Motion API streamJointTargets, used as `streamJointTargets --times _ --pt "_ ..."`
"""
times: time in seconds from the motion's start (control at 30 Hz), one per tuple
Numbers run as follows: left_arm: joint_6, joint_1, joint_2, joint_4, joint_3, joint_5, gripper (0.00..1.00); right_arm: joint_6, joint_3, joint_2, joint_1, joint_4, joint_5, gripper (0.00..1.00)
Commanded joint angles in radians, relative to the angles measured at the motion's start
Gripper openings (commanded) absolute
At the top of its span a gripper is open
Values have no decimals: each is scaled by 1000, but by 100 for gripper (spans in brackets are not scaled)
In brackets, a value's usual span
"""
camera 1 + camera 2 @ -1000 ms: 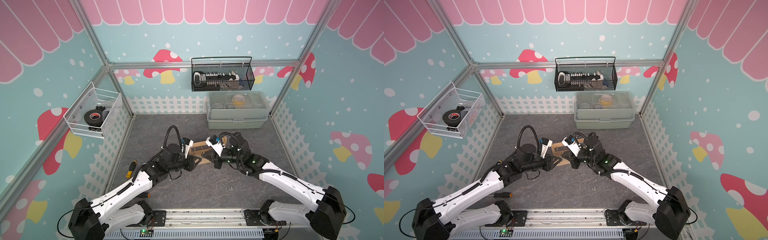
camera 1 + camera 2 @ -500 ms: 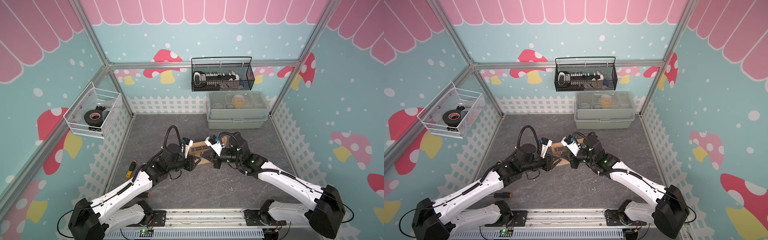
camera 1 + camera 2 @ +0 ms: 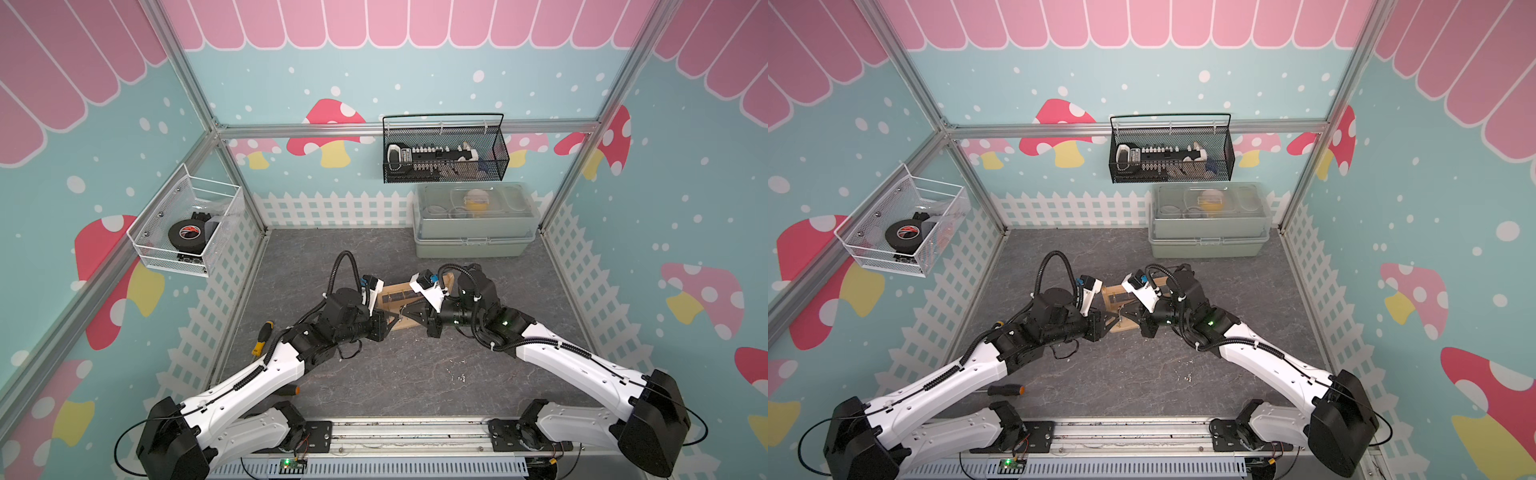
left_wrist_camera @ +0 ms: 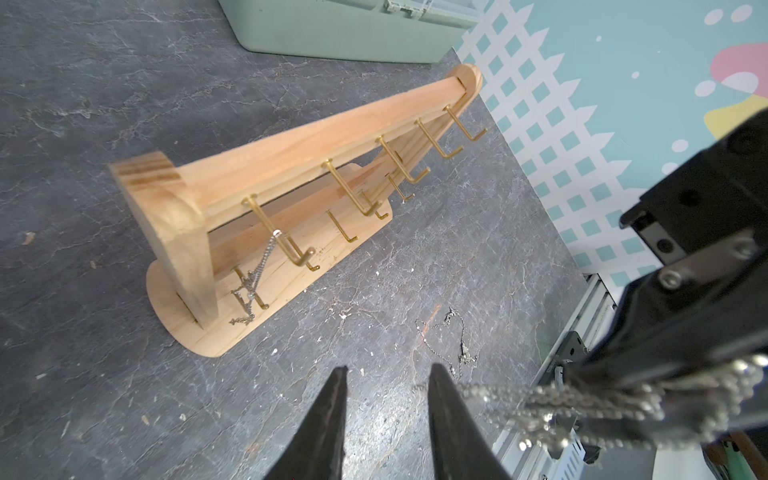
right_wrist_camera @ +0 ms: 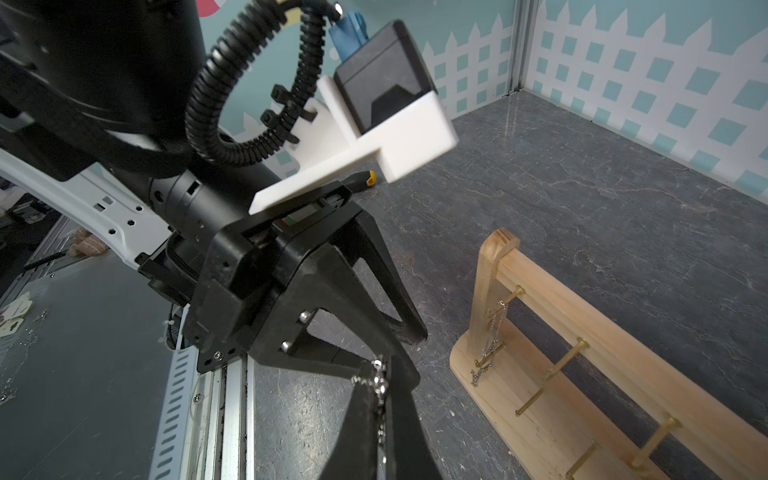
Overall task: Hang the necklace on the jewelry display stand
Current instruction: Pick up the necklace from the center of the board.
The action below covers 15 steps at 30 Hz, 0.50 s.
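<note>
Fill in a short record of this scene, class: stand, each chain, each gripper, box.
stand: wooden, upright on the grey floor
hung chain: hangs from the end hook, by one upright
floor chain: lies loose in front of the stand
right gripper: shut on the necklace
necklace: not yet on a hook
left gripper: open, empty, near the right gripper
box: lid on, by the back wall

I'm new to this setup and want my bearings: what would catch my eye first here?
The wooden jewelry display stand sits mid-table. Close beside it, the right gripper pinches a silver necklace, with the left gripper open alongside. Another chain already hangs from the stand's end hook.
</note>
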Motion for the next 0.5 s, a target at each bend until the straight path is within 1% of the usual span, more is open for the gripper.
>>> streamJointTargets --times 0.0,0.23,0.47 --pt "35 3 -14 -13 7 14 33 8 -14 10 -6 28 5 4" --pt "35 -2 -70 -53 -14 -14 33 -1 -9 12 -7 22 4 4" --pt "45 -6 -21 -45 13 1 33 12 -7 21 -7 44 -14 4"
